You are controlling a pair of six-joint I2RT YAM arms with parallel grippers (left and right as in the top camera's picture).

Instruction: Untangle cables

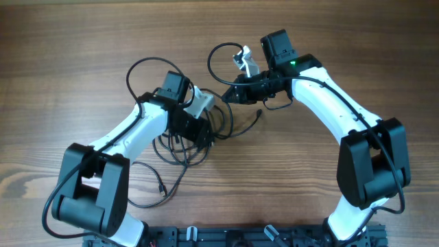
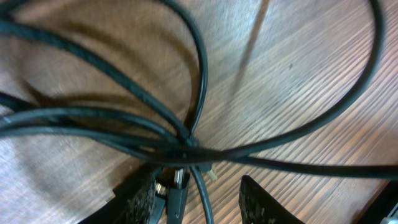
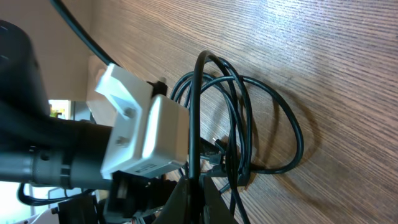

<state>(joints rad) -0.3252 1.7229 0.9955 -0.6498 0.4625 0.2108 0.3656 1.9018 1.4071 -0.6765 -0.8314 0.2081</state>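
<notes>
cables (image 1: pixel 188 140): thin black cords knotted in one pile on the wood table (image 1: pixel 82 55), left of centre, right under the left arm's wrist. Several loops overlap there, can't separate individual cords in the overhead. One free end trails toward the near edge with a small plug (image 1: pixel 162 192) on it, another plug end (image 1: pixel 257 112) lies just right of the pile, below the right arm's wrist. Left wrist view: strands (image 2: pixel 186 146) converge to a crossing point just in front of the fingers, with one wide loop sweeping off to the right. A plug connector (image 2: pixel 177 186) sits tight beside the left-hand finger (image 2: pixel 140 199). left gripper (image 2: pixel 198 182) is low over the pile (image 1: pixel 199 130), jaws apart at a moderate gap, straddling the crossing, nothing pinched between both pads that I can see. right gripper (image 3: pixel 194 186) is closed up tight on a single cord, which runs straight up out of the fingertips and curves over into the coiled loops (image 3: pixel 273 124) lying on the table. In the overhead it sits at the pile's upper right edge (image 1: pixel 230 95), close to the left wrist. The left arm's white camera housing (image 3: pixel 143 137) fills the left side of the right wrist view, just beside the held cord.
</notes>
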